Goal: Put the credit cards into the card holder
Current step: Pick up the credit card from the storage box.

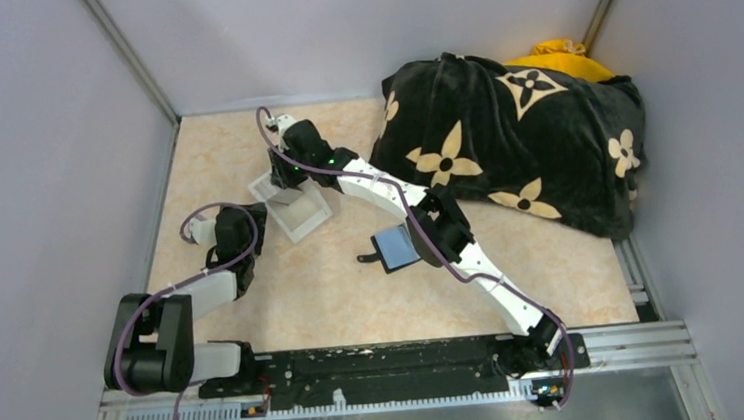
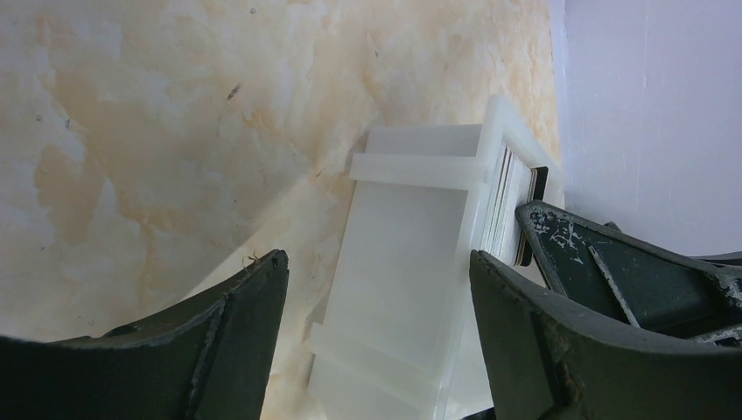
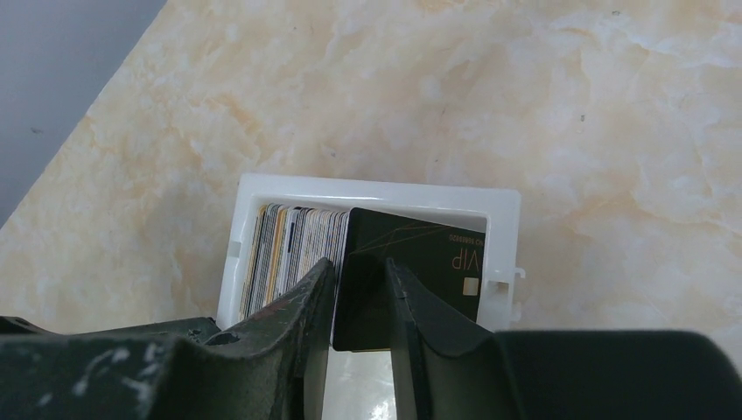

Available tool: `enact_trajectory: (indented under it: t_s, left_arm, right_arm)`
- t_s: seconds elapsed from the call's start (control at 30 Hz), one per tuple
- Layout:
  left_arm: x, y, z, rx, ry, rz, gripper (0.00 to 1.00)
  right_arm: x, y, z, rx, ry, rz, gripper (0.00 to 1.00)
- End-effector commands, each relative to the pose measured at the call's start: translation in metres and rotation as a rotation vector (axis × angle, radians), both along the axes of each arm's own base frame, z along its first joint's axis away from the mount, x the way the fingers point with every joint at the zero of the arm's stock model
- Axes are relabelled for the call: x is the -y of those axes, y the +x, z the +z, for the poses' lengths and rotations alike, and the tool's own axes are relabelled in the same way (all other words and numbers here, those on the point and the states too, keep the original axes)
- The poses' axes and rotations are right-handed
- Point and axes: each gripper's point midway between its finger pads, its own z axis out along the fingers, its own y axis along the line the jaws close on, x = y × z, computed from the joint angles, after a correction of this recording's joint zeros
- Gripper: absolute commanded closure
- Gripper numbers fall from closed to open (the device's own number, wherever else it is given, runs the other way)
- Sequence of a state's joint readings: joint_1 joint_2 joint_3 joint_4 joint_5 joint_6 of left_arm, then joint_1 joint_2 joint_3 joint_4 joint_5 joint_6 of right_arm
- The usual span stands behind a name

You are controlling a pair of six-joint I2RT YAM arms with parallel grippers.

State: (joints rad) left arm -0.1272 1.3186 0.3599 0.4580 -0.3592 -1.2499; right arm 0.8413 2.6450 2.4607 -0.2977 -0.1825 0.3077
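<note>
The card holder lies open on the table, pale lining up, beside the right arm's forearm. A pale plastic tray holds several credit cards standing on edge. A black card marked VIP leans at the end of the stack. My right gripper reaches into the tray, its jaws narrowed on either side of the black card's corner, with a gap still showing. My left gripper hovers wide open beside the tray, holding nothing. The right gripper's finger shows next to the card edges.
A big black flower-patterned cushion fills the back right, with something yellow behind it. Grey walls close the left, back and right sides. The two arms meet at the tray at the back left.
</note>
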Motion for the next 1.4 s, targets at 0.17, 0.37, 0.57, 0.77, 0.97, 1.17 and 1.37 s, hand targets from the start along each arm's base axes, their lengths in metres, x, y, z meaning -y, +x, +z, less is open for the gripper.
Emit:
enact_trajectory:
  t_s: [0.17,0.37,0.57,0.77,0.97,1.17,1.37]
  left_arm:
    - [0.002,0.003,0.002,0.014,-0.019,-0.011,0.19]
    - [0.002,0.003,0.002,0.016,-0.022,-0.01,0.19]
    - [0.002,0.002,0.002,0.016,-0.025,-0.011,0.19]
    - [0.002,0.0,0.003,0.016,-0.025,-0.011,0.19]
    - [0.001,-0.003,0.003,0.018,-0.028,-0.008,0.19]
    - [0.001,-0.004,0.006,0.024,-0.028,-0.009,0.19]
    - [0.0,-0.007,0.01,0.028,-0.024,-0.006,0.19]
  right_arm:
    - [-0.007,-0.014,0.057,0.059,0.056,0.032,0.74]
    - [-0.007,-0.017,0.068,0.074,0.063,0.034,0.76]
    - [-0.006,-0.017,0.074,0.085,0.062,0.03,0.78]
    - [-0.004,-0.017,0.079,0.095,0.06,0.02,0.79]
    - [0.0,-0.017,0.086,0.114,0.056,0.006,0.8]
    - [0.004,-0.015,0.094,0.132,0.055,-0.009,0.82]
    - [0.013,-0.009,0.1,0.17,0.023,-0.045,0.87]
